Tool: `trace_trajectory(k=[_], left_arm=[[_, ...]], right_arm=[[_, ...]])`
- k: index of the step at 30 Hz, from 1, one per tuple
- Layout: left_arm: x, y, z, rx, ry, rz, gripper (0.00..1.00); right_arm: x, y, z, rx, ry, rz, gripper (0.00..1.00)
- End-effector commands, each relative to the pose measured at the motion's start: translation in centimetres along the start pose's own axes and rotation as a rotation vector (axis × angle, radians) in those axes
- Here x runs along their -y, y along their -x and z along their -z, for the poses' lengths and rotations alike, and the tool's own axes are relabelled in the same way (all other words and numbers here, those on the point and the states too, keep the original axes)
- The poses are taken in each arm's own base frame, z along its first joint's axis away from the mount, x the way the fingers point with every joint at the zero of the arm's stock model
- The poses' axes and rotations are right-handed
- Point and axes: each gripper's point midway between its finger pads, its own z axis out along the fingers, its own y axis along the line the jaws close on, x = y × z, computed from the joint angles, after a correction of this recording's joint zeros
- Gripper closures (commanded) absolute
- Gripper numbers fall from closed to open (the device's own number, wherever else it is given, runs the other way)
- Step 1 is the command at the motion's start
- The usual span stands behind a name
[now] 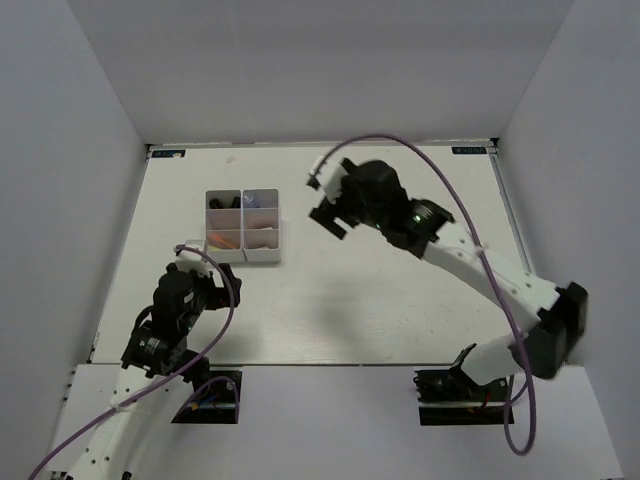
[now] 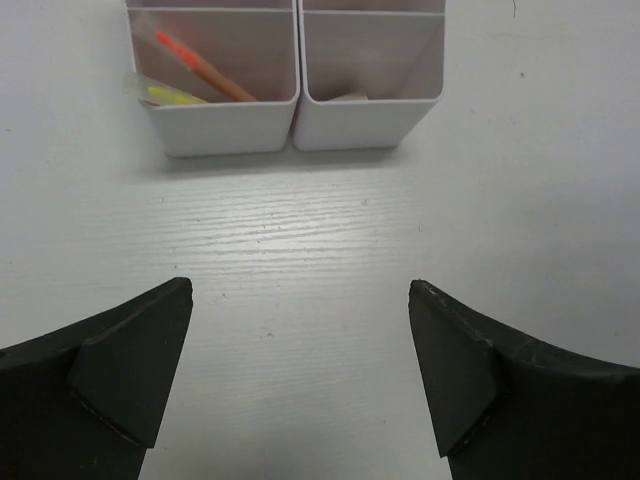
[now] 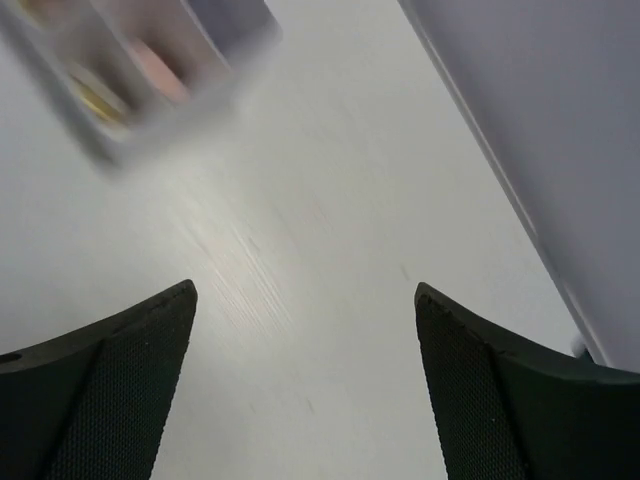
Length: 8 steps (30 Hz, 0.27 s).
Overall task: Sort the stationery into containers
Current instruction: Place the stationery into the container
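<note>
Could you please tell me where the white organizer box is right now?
In the top view, the white organizer box stands left of centre on the table, just beyond the open left gripper and left of the raised right gripper.

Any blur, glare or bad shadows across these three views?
Right wrist view: motion blur, the box smeared, its contents just coloured blobs. Left wrist view: sharp, the orange pen and the table grain crisp. Top view: even light, soft shadow under the right arm, no glare.
</note>
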Motion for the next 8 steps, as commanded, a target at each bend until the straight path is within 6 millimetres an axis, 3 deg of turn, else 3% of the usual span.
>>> trace_trajectory(k=[1, 3, 4, 5, 7, 8], left_arm=[[1.0, -0.7, -0.5, -0.061, -0.05, -0.002, 0.0], [1.6, -1.4, -0.7, -0.116, -0.076, -0.006, 0.0], [1.8, -1.4, -0.7, -0.122, -0.086, -0.007, 0.0], [1.8, -1.4, -0.8, -0.126, -0.087, -0.007, 0.0], [2.4, -2.0, -0.9, -0.156, -0.124, -0.01, 0.0], [2.5, -2.0, -0.9, -0.158, -0.127, -0.013, 0.0]], right_arm=[[7.2, -13.2, 4.2, -0.394, -0.602, 0.016, 0.1], [6.8, -19.6, 5.7, -0.544, -0.69, 0.081, 0.1], [6.8, -21.0, 6.4, -0.59, -0.727, 0.091, 0.1], [6.0, -24.0, 8.0, -0.661, -0.738, 0.081, 0.1], [3.9, -26.0, 9.0, -0.672, -0.697, 0.004, 0.1], [1.7, -27.9, 9.5, -0.714, -0.638, -0.073, 0.1]])
